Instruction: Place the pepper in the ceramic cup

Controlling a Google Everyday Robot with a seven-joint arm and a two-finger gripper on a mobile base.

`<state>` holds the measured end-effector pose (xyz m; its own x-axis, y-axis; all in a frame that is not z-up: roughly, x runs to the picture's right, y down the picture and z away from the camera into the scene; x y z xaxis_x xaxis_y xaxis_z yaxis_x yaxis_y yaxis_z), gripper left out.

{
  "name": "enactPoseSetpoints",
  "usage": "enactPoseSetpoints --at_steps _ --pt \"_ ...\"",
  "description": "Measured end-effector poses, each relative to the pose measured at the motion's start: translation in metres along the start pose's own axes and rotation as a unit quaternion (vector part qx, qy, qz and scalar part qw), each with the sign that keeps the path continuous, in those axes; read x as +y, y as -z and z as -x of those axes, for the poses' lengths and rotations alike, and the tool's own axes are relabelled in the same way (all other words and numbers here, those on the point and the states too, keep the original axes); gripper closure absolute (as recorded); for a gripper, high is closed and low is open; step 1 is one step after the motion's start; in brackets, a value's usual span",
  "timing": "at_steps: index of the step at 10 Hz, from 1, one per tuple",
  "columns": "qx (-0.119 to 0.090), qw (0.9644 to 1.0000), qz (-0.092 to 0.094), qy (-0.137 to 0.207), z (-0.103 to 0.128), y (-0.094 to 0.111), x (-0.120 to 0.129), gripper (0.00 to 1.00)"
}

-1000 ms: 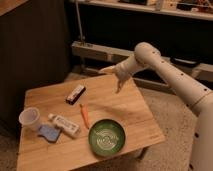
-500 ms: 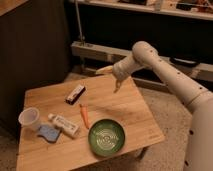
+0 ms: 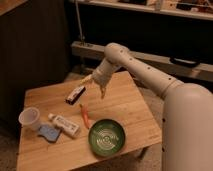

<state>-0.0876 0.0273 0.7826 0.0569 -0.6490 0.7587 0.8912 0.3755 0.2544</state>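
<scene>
Camera view: gripper over wooden table, pointed down; jaws open. Dark packet just left. Pepper flat on table below, between white tube and green bowl, bowl interior bare. Ceramic cup upright far left, near blue sponge.
</scene>
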Motion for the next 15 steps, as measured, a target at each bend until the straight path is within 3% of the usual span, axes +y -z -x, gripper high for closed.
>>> enactPoseSetpoints --at_steps 2,5,7,9,12,15 --pt "0.050 0.9972 0.051 0.019 0.000 -0.024 0.010 0.20" --pt "0.085 0.9938 0.068 0.022 -0.008 -0.042 0.018 0.20" --pt "0.076 0.9941 0.070 0.031 -0.016 -0.058 0.019 0.20" --pt "0.064 0.9928 0.087 0.050 -0.015 -0.074 0.017 0.20" --pt "0.037 0.9892 0.119 0.078 0.004 -0.106 0.018 0.20" --pt "0.018 0.9864 0.136 0.090 0.012 -0.137 0.023 0.20"
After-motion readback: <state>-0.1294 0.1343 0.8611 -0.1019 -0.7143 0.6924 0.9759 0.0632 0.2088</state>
